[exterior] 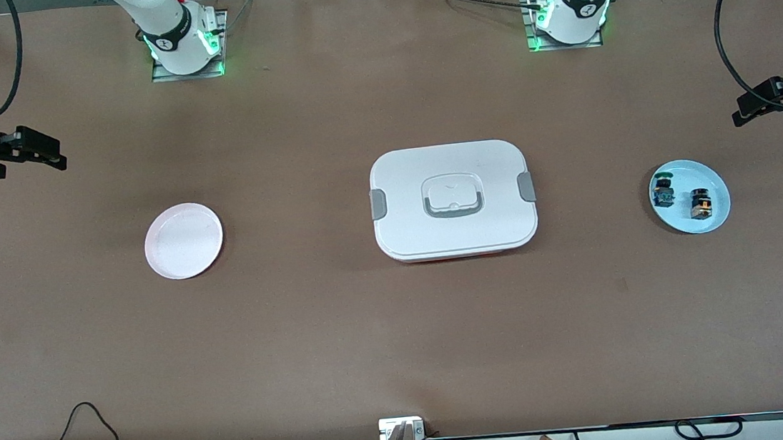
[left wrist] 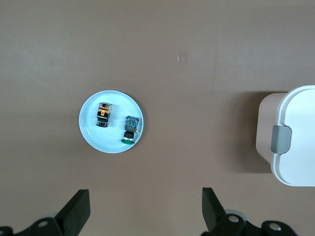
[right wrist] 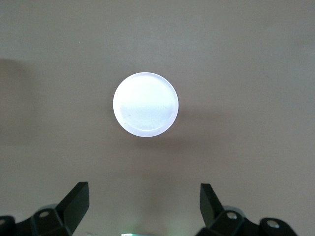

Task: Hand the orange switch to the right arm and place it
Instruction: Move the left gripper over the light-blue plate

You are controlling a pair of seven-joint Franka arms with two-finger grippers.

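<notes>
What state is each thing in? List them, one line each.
orange switch: lying on the blue plate, untouched.
green switch: lying on the same plate, beside the orange one, apart from it.
blue plate: holds both switches.
pink plate: nothing on it.
white box: lid on, both side clips down.
left end effector: open, holding nothing, up above the table.
right end effector: open, holding nothing, up above the table.
</notes>
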